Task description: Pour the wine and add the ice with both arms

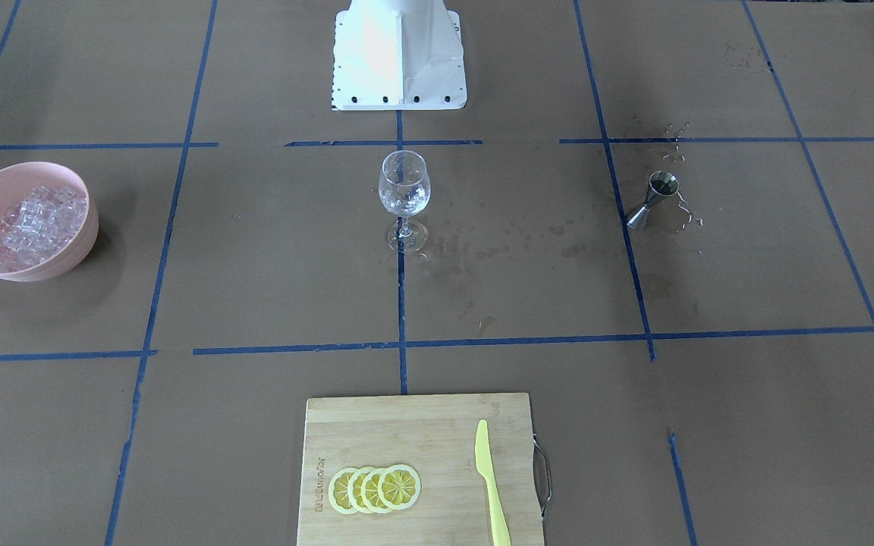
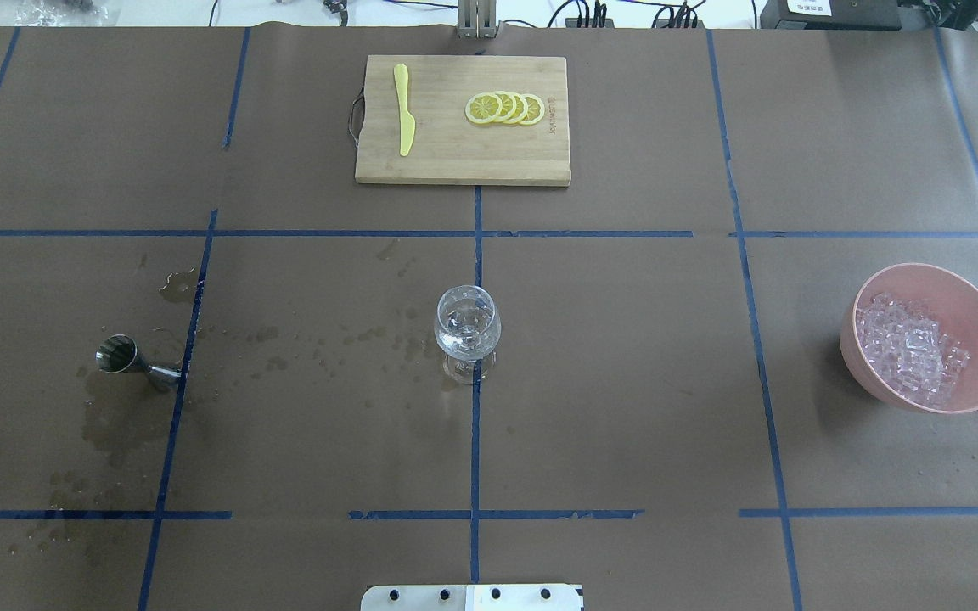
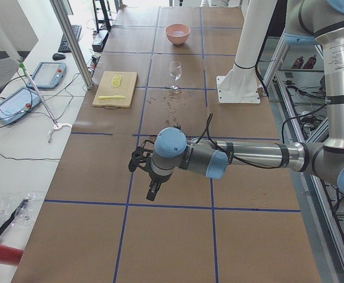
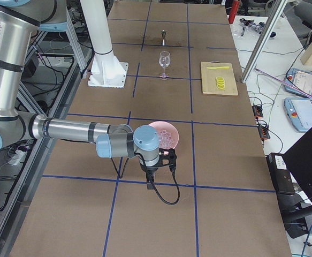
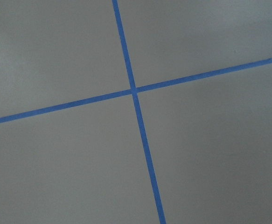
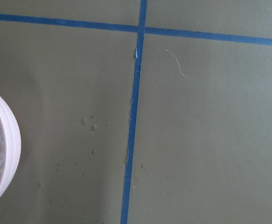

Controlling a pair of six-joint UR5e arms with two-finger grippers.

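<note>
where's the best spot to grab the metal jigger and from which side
At the narrow waist where its two cones meet, coming in level from the side. The jigger stands upright with its open cup up, so the flaring cones above and below should keep it from slipping.

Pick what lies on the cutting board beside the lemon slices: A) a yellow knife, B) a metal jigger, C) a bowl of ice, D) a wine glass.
A: the yellow knife lies flat on the cutting board, apart from the lemon slices.
</note>
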